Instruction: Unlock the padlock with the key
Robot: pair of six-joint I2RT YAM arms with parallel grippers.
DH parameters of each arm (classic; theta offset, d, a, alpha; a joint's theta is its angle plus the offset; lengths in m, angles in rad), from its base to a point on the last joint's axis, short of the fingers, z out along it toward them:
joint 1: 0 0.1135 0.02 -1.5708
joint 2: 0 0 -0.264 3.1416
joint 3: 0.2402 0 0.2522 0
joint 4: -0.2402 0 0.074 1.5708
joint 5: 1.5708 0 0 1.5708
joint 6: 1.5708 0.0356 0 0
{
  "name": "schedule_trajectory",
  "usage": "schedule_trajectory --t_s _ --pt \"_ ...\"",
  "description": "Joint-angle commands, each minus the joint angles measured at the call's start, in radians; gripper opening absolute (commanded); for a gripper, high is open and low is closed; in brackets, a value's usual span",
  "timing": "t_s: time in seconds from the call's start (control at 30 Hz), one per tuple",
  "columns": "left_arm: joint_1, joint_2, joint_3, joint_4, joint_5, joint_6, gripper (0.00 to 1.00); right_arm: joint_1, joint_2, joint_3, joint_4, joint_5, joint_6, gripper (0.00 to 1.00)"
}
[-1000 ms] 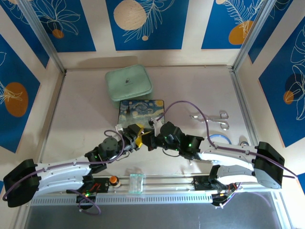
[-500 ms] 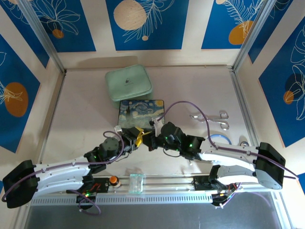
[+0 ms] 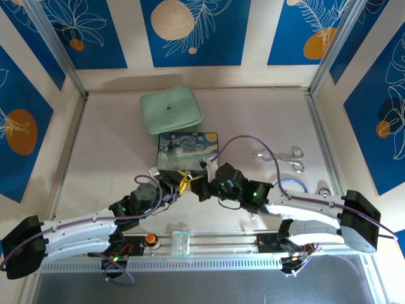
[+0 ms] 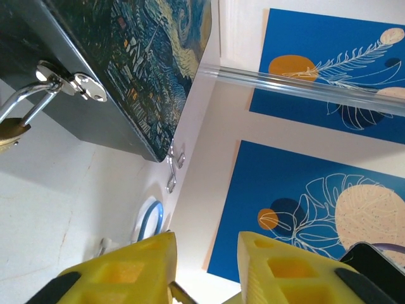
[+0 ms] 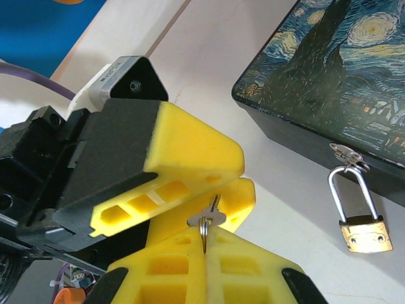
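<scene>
No words, numbers or brand names can be read anywhere. The mint-green case (image 3: 171, 109), just behind the painted box (image 3: 188, 147), bears one small dark mark on its lid, too small to make out.

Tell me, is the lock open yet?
Not yet. Done: the right gripper is shut on the key, holding it up. In hand: the left gripper is closing, a finger on either side of the key, close to the box. Left: the padlock hangs on the box's latch with its shackle closed, and the key has not gone into it.
</scene>
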Motion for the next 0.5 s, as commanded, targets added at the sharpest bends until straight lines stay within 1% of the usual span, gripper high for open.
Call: schedule_trajectory --t_s 0.0,0.1,0.2,0.33,0.43,0.47 --pt "0.005 -0.001 -0.004 0.004 -0.012 0.001 0.25 -0.001 -0.003 -0.015 0.026 -0.010 0.003 0.00" --pt "0.005 -0.009 -0.004 -0.008 -0.014 0.001 0.18 -0.003 -0.007 -0.025 0.026 -0.008 0.009 0.00" --pt "0.007 -0.015 -0.002 -0.026 -0.017 0.003 0.14 -0.003 -0.012 -0.031 0.021 -0.004 0.010 0.00" --pt "0.009 -0.015 0.002 -0.041 -0.013 0.003 0.01 -0.010 -0.019 -0.037 0.022 -0.010 0.009 0.00" --pt "0.013 -0.013 0.007 -0.052 -0.011 0.017 0.00 -0.023 -0.018 -0.042 0.034 -0.044 0.020 0.00" --pt "0.015 -0.013 0.011 -0.055 -0.009 0.031 0.00 -0.036 -0.021 -0.042 0.034 -0.072 0.031 0.07"
